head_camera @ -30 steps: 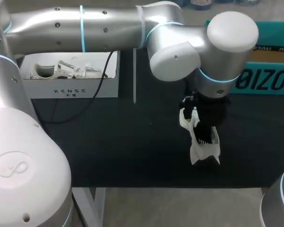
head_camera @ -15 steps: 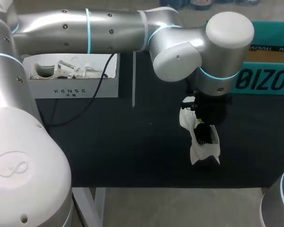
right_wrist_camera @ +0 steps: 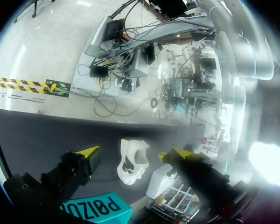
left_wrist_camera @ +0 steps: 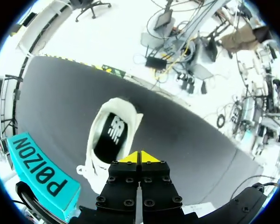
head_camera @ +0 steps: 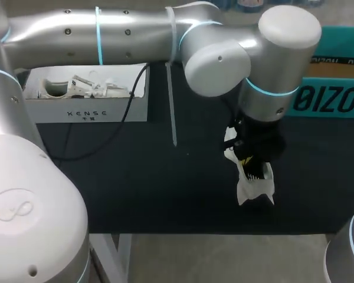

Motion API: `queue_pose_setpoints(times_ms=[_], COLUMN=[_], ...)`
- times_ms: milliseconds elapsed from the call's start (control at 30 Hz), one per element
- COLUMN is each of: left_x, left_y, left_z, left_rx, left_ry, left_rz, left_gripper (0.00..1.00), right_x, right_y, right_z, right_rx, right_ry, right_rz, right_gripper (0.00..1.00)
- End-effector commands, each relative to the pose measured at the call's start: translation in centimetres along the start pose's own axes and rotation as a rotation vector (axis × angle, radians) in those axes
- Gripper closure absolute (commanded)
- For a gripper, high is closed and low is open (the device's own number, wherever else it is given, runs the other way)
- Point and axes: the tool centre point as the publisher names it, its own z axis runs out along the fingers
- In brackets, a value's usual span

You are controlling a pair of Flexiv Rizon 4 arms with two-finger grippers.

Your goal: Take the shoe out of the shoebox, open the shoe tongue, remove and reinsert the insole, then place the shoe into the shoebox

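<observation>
A white shoe lies on the black mat, its opening up and the black insole showing inside. My left gripper is straight above it, and its yellow tips are pressed together at the end of the opening nearest the gripper. I see nothing between them. The teal shoebox stands at the back right, beside the shoe in the left wrist view. My right gripper hangs open well away, with the shoe small and far ahead between its fingers.
A white box holding loose white parts sits at the back left, with a black cable trailing from it over the mat. A thin white strip slants across the mat's middle. The teal shoebox is under the right gripper.
My left gripper has gone from open to shut over the shoe and has moved slightly sideways at the same height. The shoe has stayed in place. The white strip now slants and reaches further forward.
</observation>
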Motion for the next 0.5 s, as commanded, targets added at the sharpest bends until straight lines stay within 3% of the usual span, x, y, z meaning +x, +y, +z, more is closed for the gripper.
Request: queue_pose_setpoints(times_ms=[33,500], left_x=[2.13,2.13], left_y=[-1.85,-1.85], left_z=[-0.7,-0.7], left_rx=[0.127,0.127], left_ry=[0.106,0.106], left_rz=[-0.135,-0.135], left_gripper=[0.01,0.0], right_x=[-0.19,-0.19], right_y=[0.77,0.77], right_z=[0.08,0.08], right_rx=[0.363,0.363], right_ry=[0.006,0.006], right_rz=[-0.001,-0.001], right_gripper=[0.0,0.0])
